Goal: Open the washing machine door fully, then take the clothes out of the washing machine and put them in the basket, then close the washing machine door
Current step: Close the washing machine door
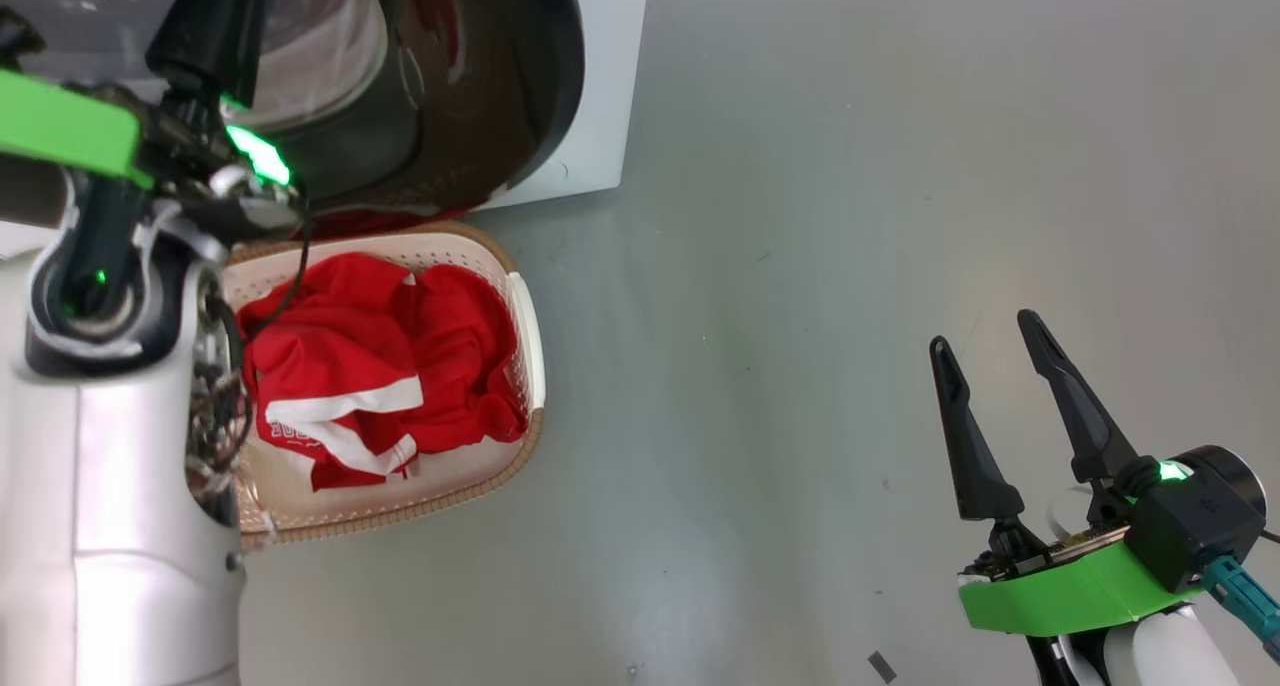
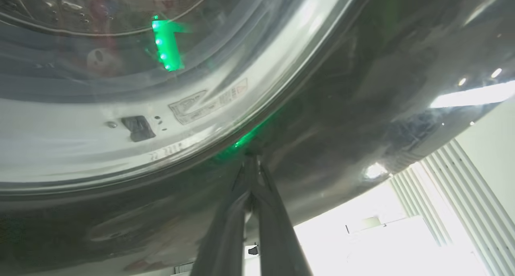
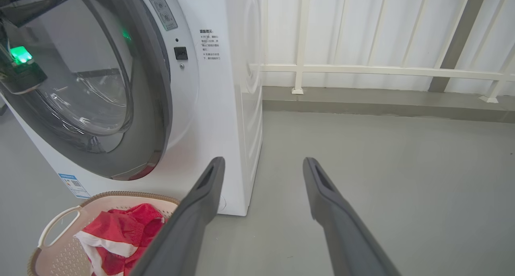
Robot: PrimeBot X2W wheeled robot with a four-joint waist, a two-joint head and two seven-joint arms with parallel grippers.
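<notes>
Left gripper [image 2: 251,167]: fingers closed together, empty, tips against the door [image 1: 500,86] on the washer [image 1: 610,86]. Right gripper [image 1: 983,331]: spread wide, empty, over bare floor [image 1: 800,366] right of the washer. Clothes [image 1: 400,366] lie in the basket [image 1: 530,346] at the washer's foot. The right wrist view adds a railing [image 3: 362,70] beside the washer.

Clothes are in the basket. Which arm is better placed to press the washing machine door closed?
Left. The left end effector, fingers together, sits against the door's black ring; the right end effector hangs open over the floor, away from it.
</notes>
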